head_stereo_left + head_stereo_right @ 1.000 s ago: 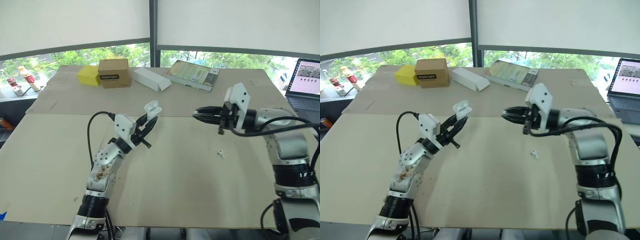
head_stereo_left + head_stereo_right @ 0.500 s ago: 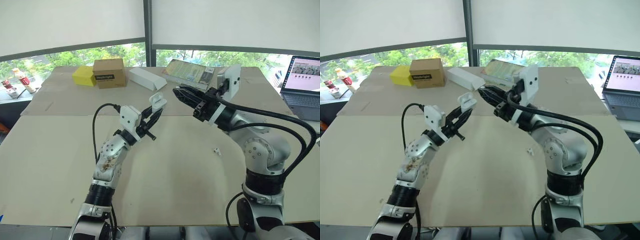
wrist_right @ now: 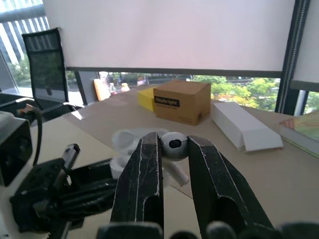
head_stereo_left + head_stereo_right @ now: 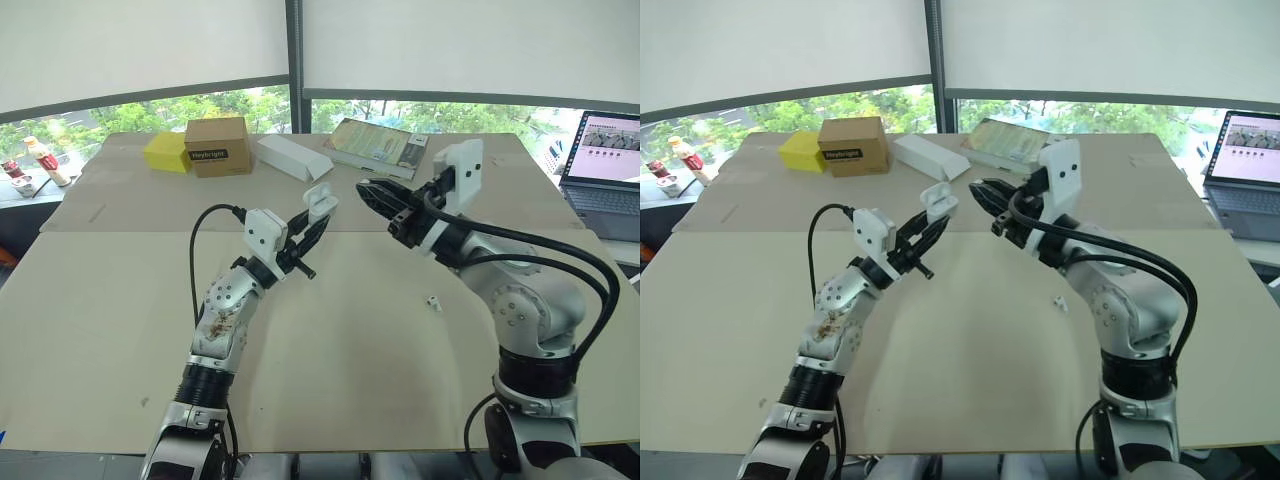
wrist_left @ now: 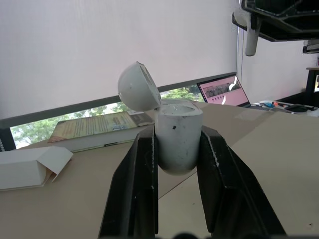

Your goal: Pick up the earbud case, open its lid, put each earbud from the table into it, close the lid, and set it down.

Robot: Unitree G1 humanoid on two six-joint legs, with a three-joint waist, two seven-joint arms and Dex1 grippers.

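Note:
My left gripper is shut on the white earbud case, held up above the table with its lid flipped open. In the left wrist view the case body sits upright between the black fingers. My right gripper is shut on one white earbud, a short way right of the case's open mouth and just above it, not touching. A second white earbud lies on the tan table, below my right arm.
Along the table's far edge stand a yellow box, a brown carton, a white folded carton and a book. A laptop sits at the far right. Small bottles stand beyond the left edge.
My right gripper has swung left with the earbud, from well right of the case to close beside its open mouth. The left gripper has lifted the case slightly.

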